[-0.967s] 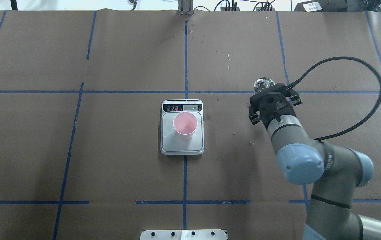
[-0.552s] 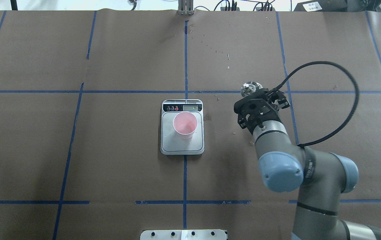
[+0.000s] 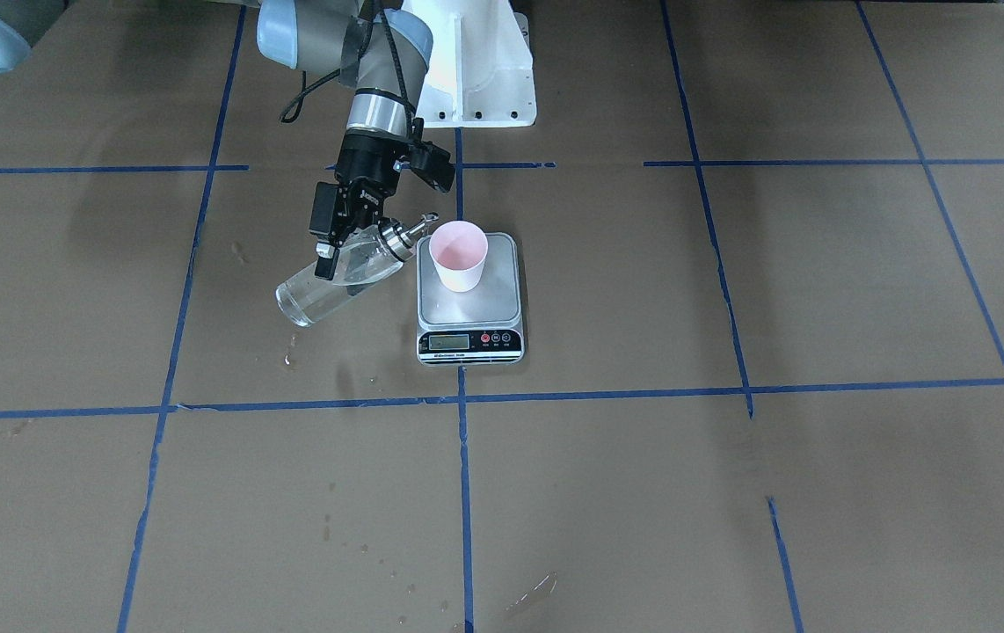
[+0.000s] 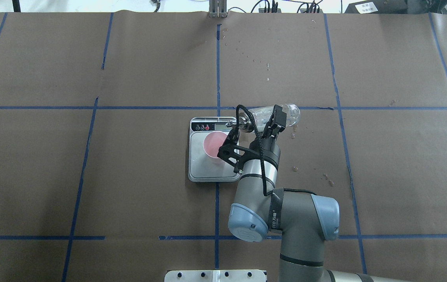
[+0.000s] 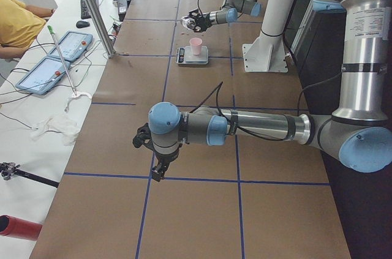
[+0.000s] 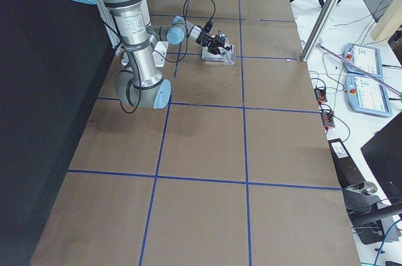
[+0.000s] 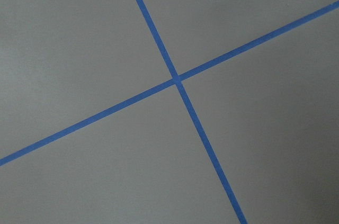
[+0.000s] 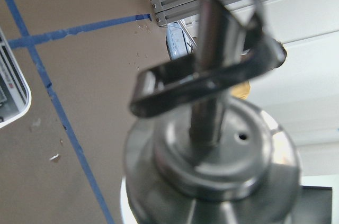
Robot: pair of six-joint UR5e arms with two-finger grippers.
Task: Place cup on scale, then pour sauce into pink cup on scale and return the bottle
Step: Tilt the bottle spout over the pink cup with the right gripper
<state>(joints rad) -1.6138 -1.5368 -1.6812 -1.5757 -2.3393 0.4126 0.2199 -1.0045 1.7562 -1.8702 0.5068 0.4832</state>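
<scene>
Standing upright on the steel platform of the scale (image 3: 470, 309), toward the robot's side of it, is the pink cup (image 3: 458, 256). I cannot tell whether anything lies inside. The right gripper (image 3: 345, 251) is pinched across the clear bottle (image 3: 326, 290), which hangs in the air tipped almost flat, base lower, clear sauce (image 3: 309, 303) pooled toward the base. Its metal pourer cap (image 3: 398, 236) points at the cup, the spout tip just beside the rim. The left gripper (image 5: 157, 168) hangs over bare brown paper well apart; whether its fingers are spread or pressed together, I cannot tell.
</scene>
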